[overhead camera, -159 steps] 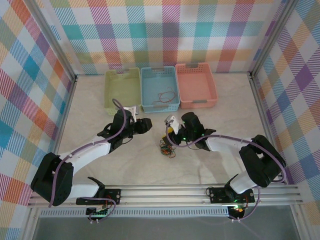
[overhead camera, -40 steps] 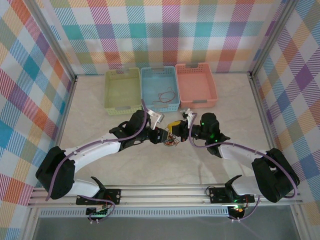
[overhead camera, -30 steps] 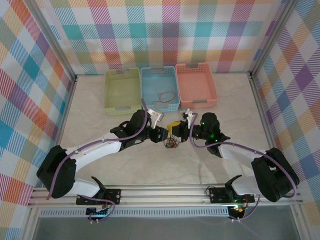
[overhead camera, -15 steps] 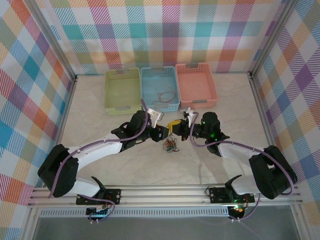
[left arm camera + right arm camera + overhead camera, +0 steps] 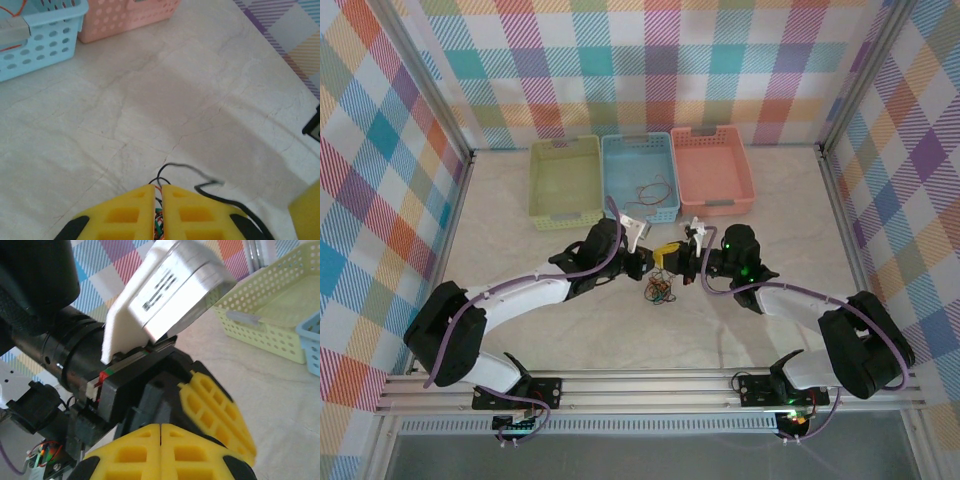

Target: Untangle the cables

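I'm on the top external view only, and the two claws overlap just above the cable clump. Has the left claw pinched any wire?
Observer: Yes. In the left wrist view the left claw is closed, with red and green strands of the cables pinched in its seam.
Operator: Anything poking out past it?
Observer: One black wire loops out ahead of it.
Operator: And the right claw?
Observer: In the right wrist view the right claw is pressed shut, with no wire visible between its pads.

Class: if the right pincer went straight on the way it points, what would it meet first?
Most likely the left pincer, directly ahead of the right pincer and seemingly very close; exact depth is unclear.
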Robot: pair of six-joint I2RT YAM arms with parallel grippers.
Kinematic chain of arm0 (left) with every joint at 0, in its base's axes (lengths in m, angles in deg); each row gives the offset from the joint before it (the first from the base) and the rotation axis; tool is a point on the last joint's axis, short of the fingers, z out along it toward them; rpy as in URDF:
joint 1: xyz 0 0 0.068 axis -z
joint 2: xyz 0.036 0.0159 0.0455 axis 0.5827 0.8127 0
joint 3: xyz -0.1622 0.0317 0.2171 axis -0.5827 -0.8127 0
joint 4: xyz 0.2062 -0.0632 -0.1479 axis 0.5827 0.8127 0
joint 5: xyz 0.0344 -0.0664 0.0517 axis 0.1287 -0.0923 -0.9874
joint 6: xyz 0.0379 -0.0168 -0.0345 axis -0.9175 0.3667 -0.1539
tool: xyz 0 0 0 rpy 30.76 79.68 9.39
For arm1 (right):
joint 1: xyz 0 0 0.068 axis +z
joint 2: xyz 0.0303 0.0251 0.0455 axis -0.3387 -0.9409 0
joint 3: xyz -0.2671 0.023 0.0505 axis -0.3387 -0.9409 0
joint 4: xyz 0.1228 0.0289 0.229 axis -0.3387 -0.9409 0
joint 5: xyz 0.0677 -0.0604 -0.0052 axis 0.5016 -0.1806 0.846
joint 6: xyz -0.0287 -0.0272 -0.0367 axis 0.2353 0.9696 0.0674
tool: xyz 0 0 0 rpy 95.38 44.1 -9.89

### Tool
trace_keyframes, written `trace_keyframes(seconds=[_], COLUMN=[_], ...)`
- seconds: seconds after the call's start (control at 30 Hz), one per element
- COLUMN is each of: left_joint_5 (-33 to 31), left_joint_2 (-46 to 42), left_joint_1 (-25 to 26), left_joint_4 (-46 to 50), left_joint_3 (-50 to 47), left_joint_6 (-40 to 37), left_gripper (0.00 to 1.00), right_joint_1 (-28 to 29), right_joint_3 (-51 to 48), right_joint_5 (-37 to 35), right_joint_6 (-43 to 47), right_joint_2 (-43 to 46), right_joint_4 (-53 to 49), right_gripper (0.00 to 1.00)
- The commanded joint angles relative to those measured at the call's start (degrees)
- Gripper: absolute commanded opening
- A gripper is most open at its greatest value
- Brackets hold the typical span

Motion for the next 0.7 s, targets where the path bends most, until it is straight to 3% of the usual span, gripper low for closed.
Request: trace_keyframes(seconds=[0.0,0.17,0.27,0.47,0.67], left_joint_5=[-2.1,-7.7,-10.6,-9.0,-0.1], left_joint_2=[-0.6,-2.3,-3.5,-5.9,-9.3], left_joint_1=[0.5,0.5,0.4,0.4,0.5], left_joint_4=[-1.0,1.0,2.0,4.2,1.2], left_joint_3=[2.0,1.2,0.6,0.1,-2.0], left_joint_6=[0.7,1.8,2.3,3.5,3.3], left_gripper=[0.11,0.00,0.00,0.00,0.28], right_joint_1=[0.4,0.4,0.4,0.4,0.3], right_joint_3=[-0.5,-0.6,-0.8,-1.5,-1.8], right_joint_5=[2.1,-0.6,-2.4,-9.7,-17.0], right_joint_6=[0.6,1.7,2.2,3.0,1.3], right_joint_2=[1.9,2.9,3.5,5.4,6.5], right_joint_4=[1.1,-0.7,-1.5,-3.8,-5.3], right_gripper=[0.00,0.00,0.00,0.00,0.00])
